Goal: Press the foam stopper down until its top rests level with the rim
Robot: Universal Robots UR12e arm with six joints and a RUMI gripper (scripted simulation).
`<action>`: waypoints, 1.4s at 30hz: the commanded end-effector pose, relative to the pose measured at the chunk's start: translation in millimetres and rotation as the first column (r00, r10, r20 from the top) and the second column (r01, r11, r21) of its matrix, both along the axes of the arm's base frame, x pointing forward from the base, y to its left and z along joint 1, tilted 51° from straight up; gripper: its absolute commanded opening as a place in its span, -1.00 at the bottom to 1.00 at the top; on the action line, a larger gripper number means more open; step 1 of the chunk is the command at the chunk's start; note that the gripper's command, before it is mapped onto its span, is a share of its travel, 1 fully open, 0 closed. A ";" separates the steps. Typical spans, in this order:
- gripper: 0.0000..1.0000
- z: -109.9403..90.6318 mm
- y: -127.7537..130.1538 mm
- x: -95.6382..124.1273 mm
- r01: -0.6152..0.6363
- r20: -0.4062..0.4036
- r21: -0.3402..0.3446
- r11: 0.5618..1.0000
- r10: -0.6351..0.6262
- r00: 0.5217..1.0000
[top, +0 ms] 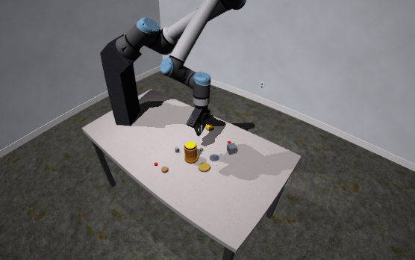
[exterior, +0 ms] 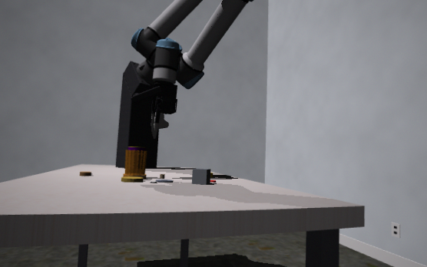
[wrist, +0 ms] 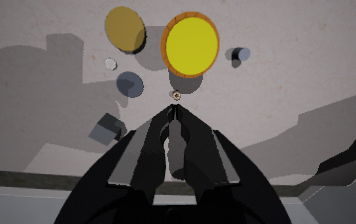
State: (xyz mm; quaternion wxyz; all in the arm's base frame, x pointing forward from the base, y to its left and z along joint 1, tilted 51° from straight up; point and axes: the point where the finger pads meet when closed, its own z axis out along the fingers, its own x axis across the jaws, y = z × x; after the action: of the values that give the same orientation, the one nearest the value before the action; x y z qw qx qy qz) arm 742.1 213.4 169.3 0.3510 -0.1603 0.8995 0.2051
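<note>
Claw: both jaws pressed together at the tips, with nothing between them. It hangs in the air above the table, pointing down, on the far side of the jar and well above it in the exterior view.

Jar: 1 ribbed orange cylinder, upright near the middle of the table. In the wrist view its rim appears as an orange ring just beyond the closed fingertips, not touching them.

Foam stopper: 1 yellow disc filling the jar mouth, with nothing lying on it. In the exterior view a dark purple band shows at the jar's top edge; how far the stopper stands above the rim cannot be judged.

Nearby items, all flat on the table: 1 gold disc touching or just beside the jar's base on the near right; 1 grey-blue disc to the right; 1 small grey cylinder to the left; 1 grey cube farther right, with a red dot beside it; 1 brown disc and 1 red dot on the near left; 1 yellow piece on the far side, close under the claw.

Arm pedestal: 1 black column at the table's far left corner.
</note>
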 end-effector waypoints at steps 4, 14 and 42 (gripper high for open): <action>-1.00 -28.5 -41.9 10.5 0.077 -0.042 0.109 0.991 -0.073 0.996; -1.00 -33.5 -49.8 11.7 0.093 -0.052 0.128 0.987 -0.087 0.995; -1.00 -33.5 -49.8 11.7 0.093 -0.052 0.128 0.987 -0.087 0.995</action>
State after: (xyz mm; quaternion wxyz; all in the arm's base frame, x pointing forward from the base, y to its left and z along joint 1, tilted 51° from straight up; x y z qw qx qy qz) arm 753.6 163.8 135.4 0.3482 -0.0915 0.8985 0.2513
